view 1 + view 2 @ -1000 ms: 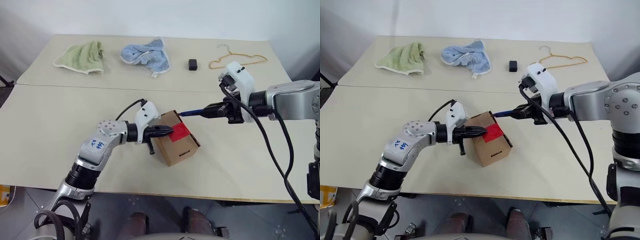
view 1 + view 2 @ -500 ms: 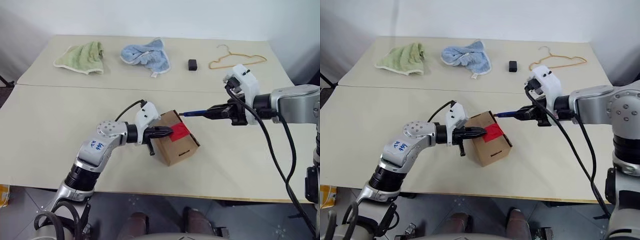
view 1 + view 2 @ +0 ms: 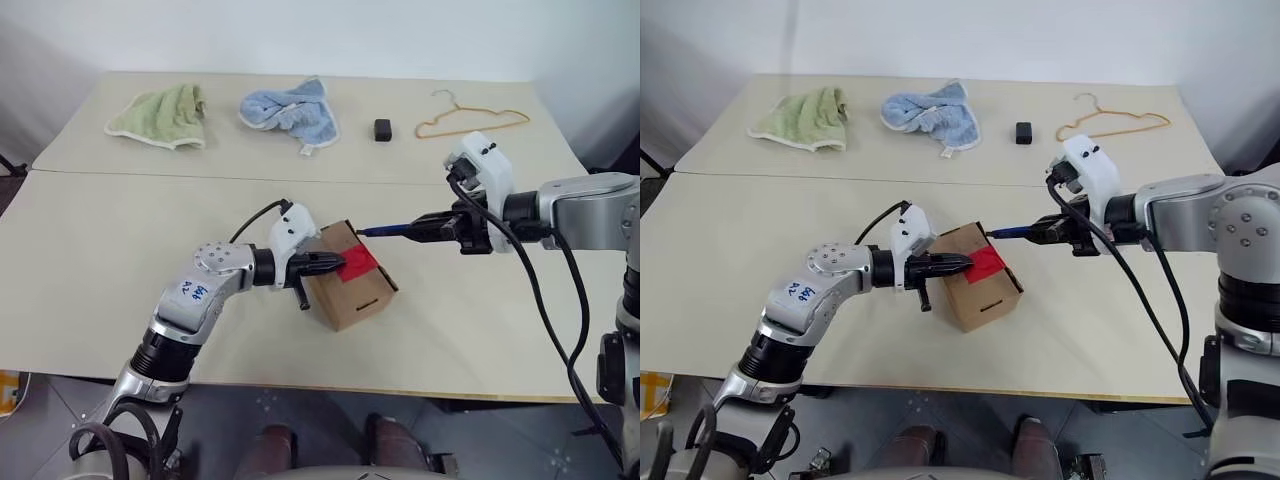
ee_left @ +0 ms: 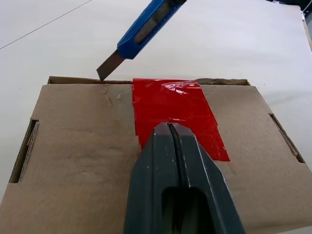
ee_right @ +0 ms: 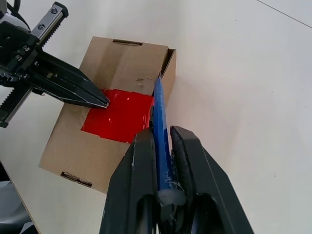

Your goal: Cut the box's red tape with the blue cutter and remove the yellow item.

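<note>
The left gripper (image 4: 171, 134), fingers pressed together, is pressing on the red tape (image 4: 173, 114) atop the box (image 3: 352, 277). The right gripper (image 5: 165, 141) is clamping the blue cutter (image 4: 141, 27), blade at the box's edge.

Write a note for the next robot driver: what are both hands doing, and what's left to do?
Left gripper: shut, tips pressing on the red tape, steadying the box.
Right gripper: shut on the blue cutter, blade at the box's far top edge, beside the tape.
Done: cutter picked up, box braced.
Left: cut the tape, which looks whole, open the flaps, take out the yellow item, not visible yet.
</note>
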`<state>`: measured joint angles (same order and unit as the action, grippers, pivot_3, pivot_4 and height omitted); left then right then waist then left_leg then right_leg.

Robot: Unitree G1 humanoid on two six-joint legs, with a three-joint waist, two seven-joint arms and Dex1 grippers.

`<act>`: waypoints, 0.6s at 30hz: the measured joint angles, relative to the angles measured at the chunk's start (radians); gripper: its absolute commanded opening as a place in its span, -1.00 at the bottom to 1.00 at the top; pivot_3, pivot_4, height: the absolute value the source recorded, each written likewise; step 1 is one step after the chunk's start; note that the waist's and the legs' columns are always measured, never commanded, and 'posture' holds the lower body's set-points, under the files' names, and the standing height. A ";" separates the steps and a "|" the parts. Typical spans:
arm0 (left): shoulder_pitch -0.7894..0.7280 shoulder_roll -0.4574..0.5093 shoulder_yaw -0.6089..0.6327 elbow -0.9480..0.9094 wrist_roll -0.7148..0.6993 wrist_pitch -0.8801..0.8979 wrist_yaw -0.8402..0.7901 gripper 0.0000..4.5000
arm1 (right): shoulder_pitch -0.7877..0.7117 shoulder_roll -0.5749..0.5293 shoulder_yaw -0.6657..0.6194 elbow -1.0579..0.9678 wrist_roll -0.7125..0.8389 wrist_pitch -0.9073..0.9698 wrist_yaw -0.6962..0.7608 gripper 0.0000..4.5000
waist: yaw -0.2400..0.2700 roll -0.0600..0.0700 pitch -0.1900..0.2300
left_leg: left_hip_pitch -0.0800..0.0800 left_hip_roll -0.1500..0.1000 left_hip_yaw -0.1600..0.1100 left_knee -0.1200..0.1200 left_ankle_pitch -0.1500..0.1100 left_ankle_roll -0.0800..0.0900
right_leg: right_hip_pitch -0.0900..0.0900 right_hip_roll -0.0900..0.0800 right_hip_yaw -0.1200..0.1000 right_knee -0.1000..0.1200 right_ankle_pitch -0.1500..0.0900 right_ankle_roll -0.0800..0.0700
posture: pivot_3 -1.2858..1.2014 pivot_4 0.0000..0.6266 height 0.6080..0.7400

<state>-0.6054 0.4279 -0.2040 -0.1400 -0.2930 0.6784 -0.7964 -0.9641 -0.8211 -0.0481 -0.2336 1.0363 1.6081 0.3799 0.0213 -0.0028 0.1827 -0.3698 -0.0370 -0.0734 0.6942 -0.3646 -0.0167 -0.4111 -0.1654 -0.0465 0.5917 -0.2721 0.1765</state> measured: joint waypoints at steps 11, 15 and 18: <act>0.007 0.000 0.006 -0.004 -0.001 0.001 0.004 -1.00 | -0.057 0.017 0.001 0.024 -0.075 -0.016 0.052 -0.92 | 0.000 0.000 0.000 | 0.000 0.000 0.000 0.000 0.000 0.000 | 0.000 0.000 0.000 0.000 0.000 0.000 | 0.03 -0.52 1.00; 0.007 0.000 0.007 -0.006 -0.001 0.005 0.005 -1.00 | -0.034 0.036 0.001 0.013 -0.087 -0.011 0.058 -0.92 | 0.000 0.000 0.000 | 0.000 0.000 0.000 0.000 0.000 0.000 | 0.000 0.000 0.000 0.000 0.000 0.000 | 0.03 -0.52 1.00; 0.007 0.000 0.008 -0.007 -0.002 0.009 0.006 -1.00 | -0.008 0.052 0.001 -0.002 -0.089 0.000 0.059 -0.92 | 0.000 0.000 0.000 | 0.000 0.000 0.000 0.000 0.000 0.000 | 0.000 0.000 0.000 0.000 0.000 0.000 | 0.03 -0.52 1.00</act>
<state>-0.5988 0.4282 -0.1957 -0.1473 -0.2951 0.6871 -0.7908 -0.9722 -0.7688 -0.0475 -0.2358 0.9477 1.6081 0.4387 0.0209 -0.0027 0.1826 -0.3698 -0.0371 -0.0734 0.6945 -0.3646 -0.0168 -0.4112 -0.1654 -0.0462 0.5921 -0.2720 0.1765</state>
